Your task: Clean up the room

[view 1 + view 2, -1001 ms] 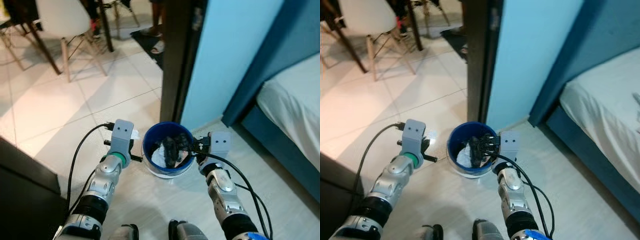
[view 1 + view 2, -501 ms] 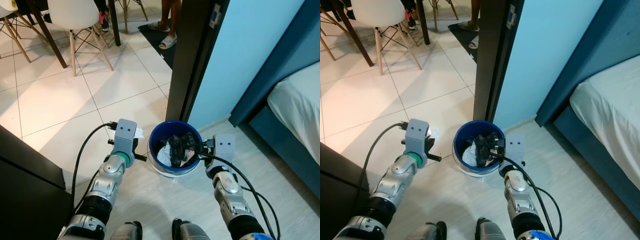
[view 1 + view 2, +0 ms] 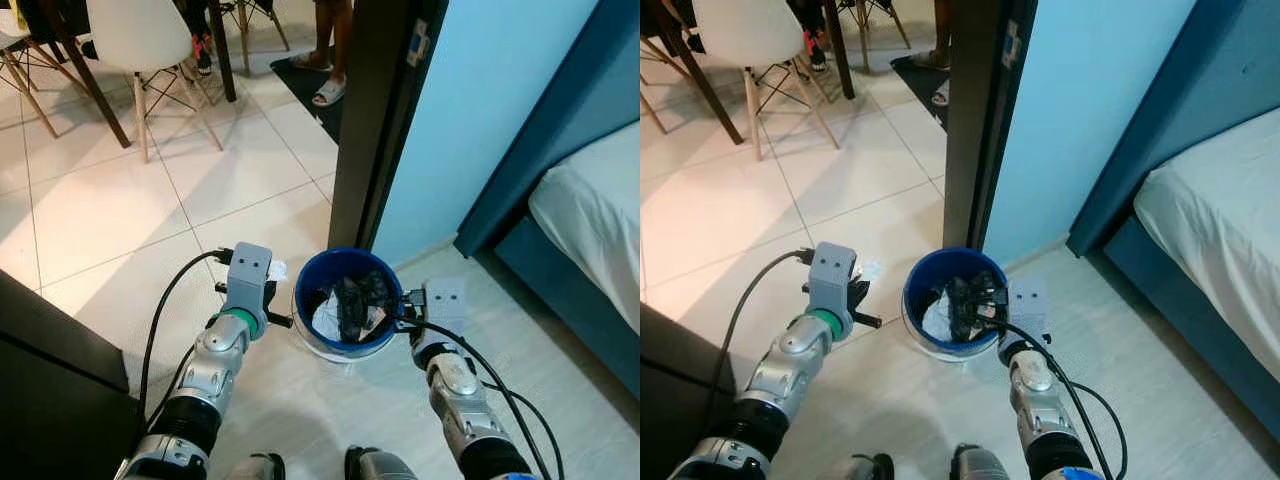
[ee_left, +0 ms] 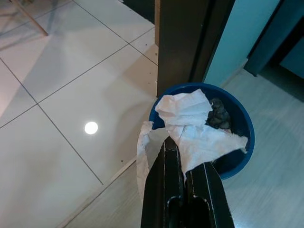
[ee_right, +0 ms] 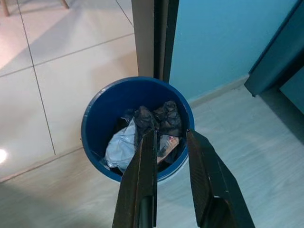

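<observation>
While left hand (image 4: 183, 164) pinches tissue (image 4: 190, 126), bin (image 3: 345, 300) seemingly abuts doorframe (image 3: 375, 120).

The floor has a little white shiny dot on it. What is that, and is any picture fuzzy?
Left wrist view: the dot is glare, probably a lamp mirrored in the glossy floor tile; the left claw holding the white tissue looks sharp. Left eye view: warm light brightens the tiles by the chair; nothing looks fuzzy.
</observation>
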